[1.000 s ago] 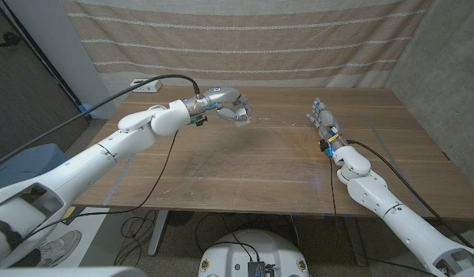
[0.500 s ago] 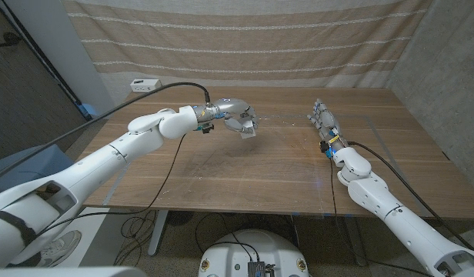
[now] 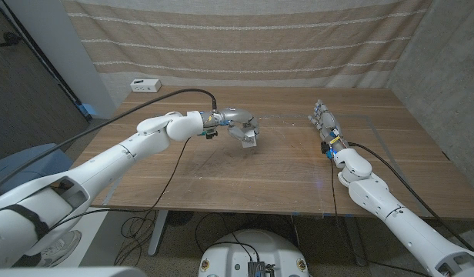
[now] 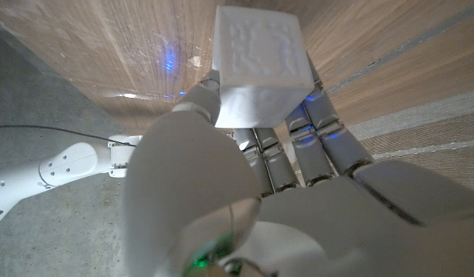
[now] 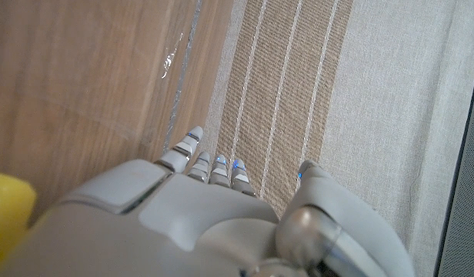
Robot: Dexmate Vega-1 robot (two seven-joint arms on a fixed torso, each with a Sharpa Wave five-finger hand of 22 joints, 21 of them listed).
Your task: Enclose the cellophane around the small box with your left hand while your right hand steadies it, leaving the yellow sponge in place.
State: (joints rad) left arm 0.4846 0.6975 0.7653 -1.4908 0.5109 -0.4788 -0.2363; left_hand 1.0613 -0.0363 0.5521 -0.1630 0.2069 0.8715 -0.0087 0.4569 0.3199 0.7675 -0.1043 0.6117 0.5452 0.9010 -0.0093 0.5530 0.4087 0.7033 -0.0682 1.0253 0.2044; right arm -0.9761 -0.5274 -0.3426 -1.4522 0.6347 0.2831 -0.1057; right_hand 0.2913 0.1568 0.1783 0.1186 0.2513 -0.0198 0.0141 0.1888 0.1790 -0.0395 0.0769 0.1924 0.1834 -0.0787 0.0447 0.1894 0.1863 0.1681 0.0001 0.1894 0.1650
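No brand, label or writing can be read anywhere. On the left, the left hand (image 3: 238,125) reaches out over the middle of the wooden desk (image 3: 268,169) and grips the small box (image 3: 248,138) in its fingers (image 4: 318,115). The left wrist view shows the box (image 4: 260,65) as a plain white cube with a bumpy, embossed face, pinched between thumb and fingers above the desk. A thin, glinting sheet of cellophane (image 3: 279,119) lies on the desk just beyond the box. To the right, the right hand (image 3: 324,123) is held edge-on above the desk, its fingers straight and together, holding nothing. The yellow wrist band shows beside that hand in the right wrist view.
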